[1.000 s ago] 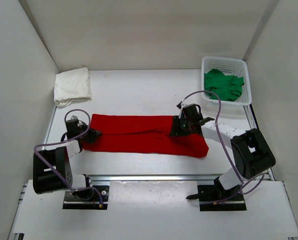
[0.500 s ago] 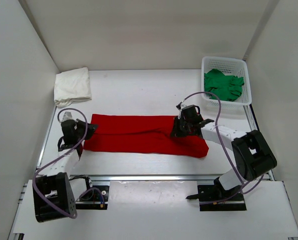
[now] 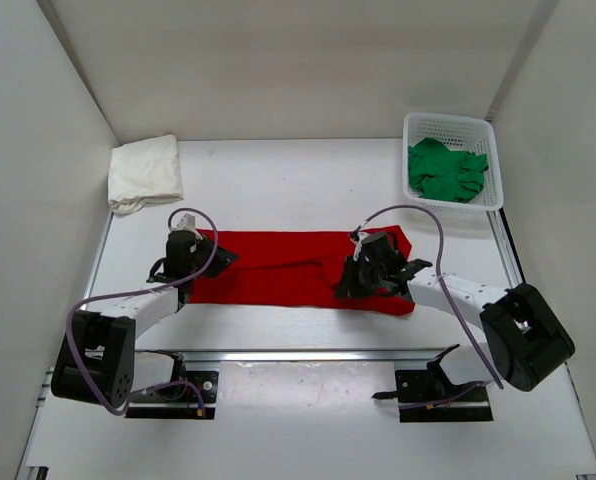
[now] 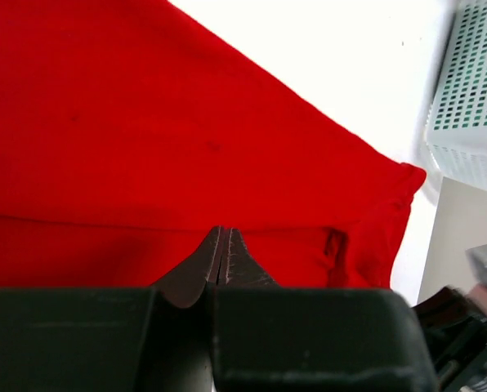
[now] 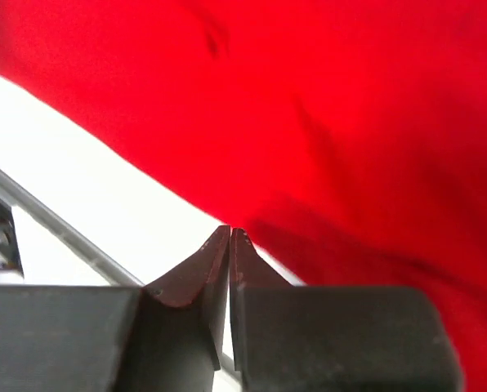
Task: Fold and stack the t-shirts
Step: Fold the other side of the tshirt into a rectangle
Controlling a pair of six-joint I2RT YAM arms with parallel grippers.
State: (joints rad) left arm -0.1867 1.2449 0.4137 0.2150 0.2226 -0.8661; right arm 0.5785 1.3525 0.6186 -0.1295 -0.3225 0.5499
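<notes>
Left wrist cam: left fingers (image 4: 196, 276) clenched above a fold of the red t-shirt (image 4: 145, 122), right fingers (image 5: 193, 278) pinched shut above its near edge. Shirt's laid out mid-bench (image 3: 278, 185), white t-shirt (image 3: 145, 172) sits far-left, green t-shirt (image 3: 446, 168) is in the basket (image 3: 448, 122).

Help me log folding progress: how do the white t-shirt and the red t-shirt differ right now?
The white t-shirt is a compact folded bundle; the red t-shirt lies stretched in a long band. The white one sits far left on the table, the red one across its middle. Nothing touches the white one; the left gripper and right gripper are shut above the red one. Both are outside the basket.
</notes>
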